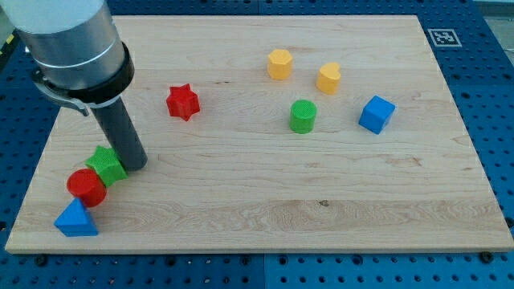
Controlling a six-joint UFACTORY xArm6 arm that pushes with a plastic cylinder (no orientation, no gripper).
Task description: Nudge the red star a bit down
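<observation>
The red star (183, 102) lies on the wooden board (265, 209), left of centre toward the view's top. My tip (135, 166) rests on the board below and to the left of the star, well apart from it. The tip is right beside the green star-shaped block (105, 164), at its right edge.
A red cylinder (86, 187) and a blue triangle (76, 218) sit at the lower left, next to the green star. A yellow hexagon (279, 63), a yellow heart-like block (328, 78), a green cylinder (303, 116) and a blue cube (376, 113) stand at the upper right.
</observation>
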